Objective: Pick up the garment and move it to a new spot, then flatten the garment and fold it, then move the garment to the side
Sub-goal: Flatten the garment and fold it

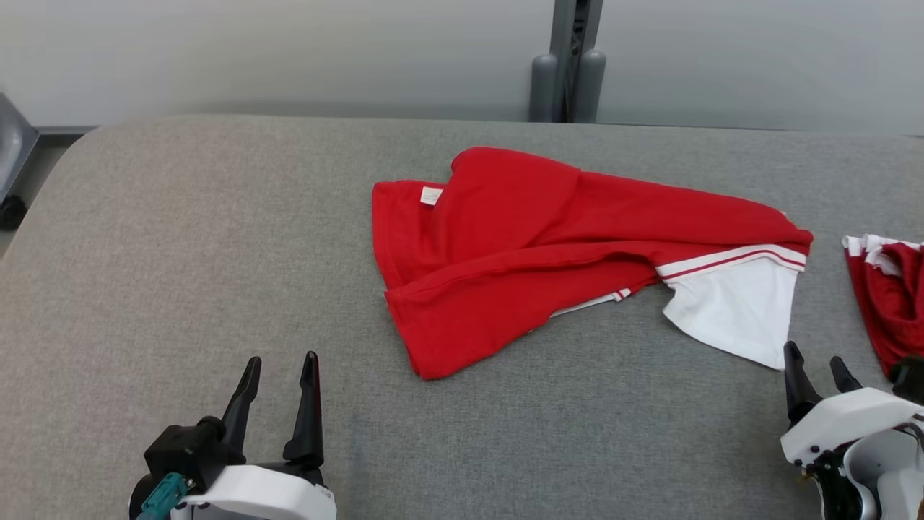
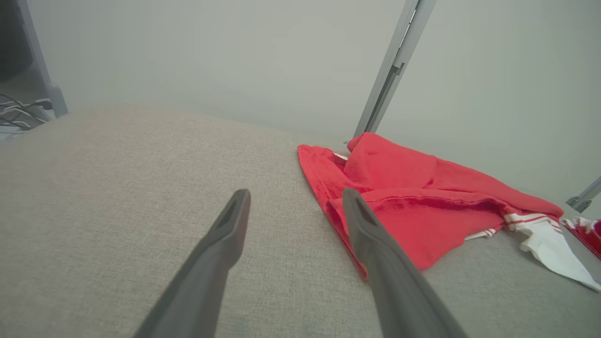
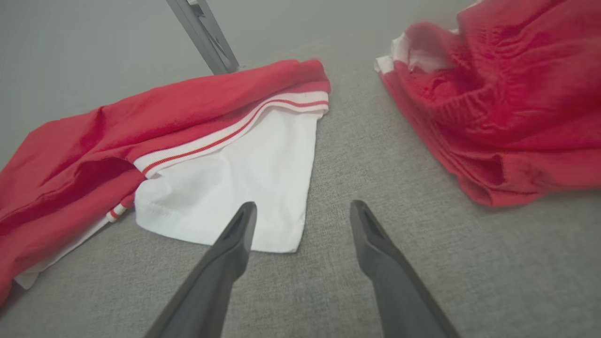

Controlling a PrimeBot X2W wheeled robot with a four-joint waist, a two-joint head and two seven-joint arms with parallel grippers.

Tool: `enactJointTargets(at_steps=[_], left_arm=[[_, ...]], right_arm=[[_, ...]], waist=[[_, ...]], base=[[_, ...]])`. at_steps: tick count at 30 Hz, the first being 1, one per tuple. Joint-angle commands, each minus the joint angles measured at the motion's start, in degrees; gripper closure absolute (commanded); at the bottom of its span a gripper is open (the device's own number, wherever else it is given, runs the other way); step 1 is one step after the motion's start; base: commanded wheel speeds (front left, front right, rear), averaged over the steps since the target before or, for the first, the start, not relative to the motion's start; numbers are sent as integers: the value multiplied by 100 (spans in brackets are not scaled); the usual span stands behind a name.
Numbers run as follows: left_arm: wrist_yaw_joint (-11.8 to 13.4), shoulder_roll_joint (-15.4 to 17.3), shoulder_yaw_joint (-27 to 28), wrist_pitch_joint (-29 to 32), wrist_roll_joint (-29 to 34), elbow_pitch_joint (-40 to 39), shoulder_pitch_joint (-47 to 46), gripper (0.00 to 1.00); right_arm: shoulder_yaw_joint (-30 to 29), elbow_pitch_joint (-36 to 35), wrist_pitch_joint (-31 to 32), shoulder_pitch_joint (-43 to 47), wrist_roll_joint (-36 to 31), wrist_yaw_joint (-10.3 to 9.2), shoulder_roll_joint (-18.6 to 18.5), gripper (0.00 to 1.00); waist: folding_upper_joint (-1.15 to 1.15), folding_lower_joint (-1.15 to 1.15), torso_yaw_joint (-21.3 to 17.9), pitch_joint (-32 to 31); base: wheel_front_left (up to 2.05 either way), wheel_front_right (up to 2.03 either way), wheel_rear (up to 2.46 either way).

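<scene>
Here's the wide grey cloth-covered surface (image 1: 180,289), woven and flat, its far left corner rounded off. Behind it runs a plain pale wall (image 1: 289,58), with a grey metal post (image 1: 570,58) standing at the back edge just right of centre. Off the left end, a few cables (image 2: 19,112) lie on the floor.

Now the red garment (image 1: 520,253): it lies crumpled across the middle and right of the surface, folded over itself, a small white label (image 1: 431,196) showing near its far left corner. Its white sleeve (image 1: 736,310), trimmed with a red stripe, spills out toward the near right. A second red garment (image 1: 888,303) sits bunched at the right edge, apart from the first.

The left gripper (image 1: 281,359) is at the near left, fingers spread with nothing between them, and the garment lies ahead and to its right, clear of it. The right gripper (image 1: 814,354), likewise spread and empty, has its tips just beside the white sleeve's near corner; whether one finger touches the hem, I can't tell
</scene>
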Motion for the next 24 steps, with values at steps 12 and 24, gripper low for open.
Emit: enactJointTargets(at_steps=[12, 24], left_arm=[[-65, -33, -30, -59, 65, 158, -277, 0], [-98, -61, -22, -108, 50, 212, -352, 0]], right_arm=[[-229, 1789, -167, -973, 60, 1, 17, 50], [147, 2428, -678, -1457, 155, 2, 29, 100]], waist=[[0, 0, 345, 366], [0, 0, 358, 400]], base=[[0, 0, 0], [0, 0, 0]])
